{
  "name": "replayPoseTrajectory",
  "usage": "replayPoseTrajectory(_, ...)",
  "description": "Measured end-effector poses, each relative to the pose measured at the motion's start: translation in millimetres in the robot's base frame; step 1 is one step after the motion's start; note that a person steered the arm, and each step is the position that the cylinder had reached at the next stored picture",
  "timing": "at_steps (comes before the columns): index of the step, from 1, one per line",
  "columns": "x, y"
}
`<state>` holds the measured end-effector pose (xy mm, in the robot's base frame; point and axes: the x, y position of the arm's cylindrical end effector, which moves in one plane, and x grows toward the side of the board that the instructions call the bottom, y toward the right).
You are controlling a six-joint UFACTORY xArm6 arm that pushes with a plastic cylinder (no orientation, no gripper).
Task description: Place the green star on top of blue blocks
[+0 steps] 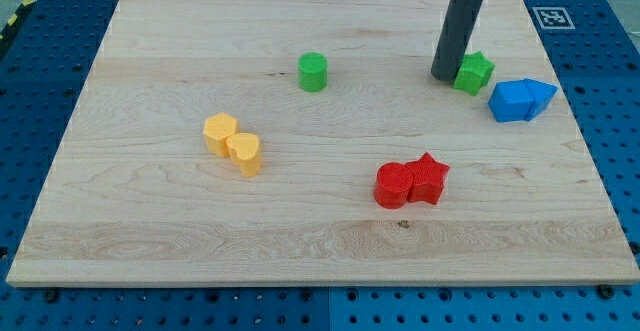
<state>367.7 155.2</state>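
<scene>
my tip [445, 77] sits right against the green star [474, 72], on the star's left side in the view, touching or as good as. there's no gripper on this rig, just the bare rod, so nothing is held; it can only shove.

taking the star as my landmark: the blue blocks [521, 100], two of them pressed together, lie just beside it toward the view's bottom right, a small gap between. the star already sits above them in the view but off to the left of the pair, so i judge the job nearly done, needing only a short nudge toward the view's right.

to do it well i'd keep the rod centred on the star's flank so it slides straight instead of spinning off, and go slow, since the board's right edge [572, 121] is near.

far to the star's left sits a green cylinder [313, 72]; well below-left, two red blocks [411, 182] and two yellow blocks [233, 144]. none are in the path.
</scene>
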Motion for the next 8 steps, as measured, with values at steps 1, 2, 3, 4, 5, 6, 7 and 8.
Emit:
replayPoseTrajectory(1,6,5)
replayPoseTrajectory(2,6,13)
replayPoseTrajectory(3,6,26)
replayPoseTrajectory(4,6,41)
replayPoseTrajectory(5,6,55)
replayPoseTrajectory(6,8,42)
replayPoseTrajectory(7,8,-2)
replayPoseTrajectory(8,31,-32)
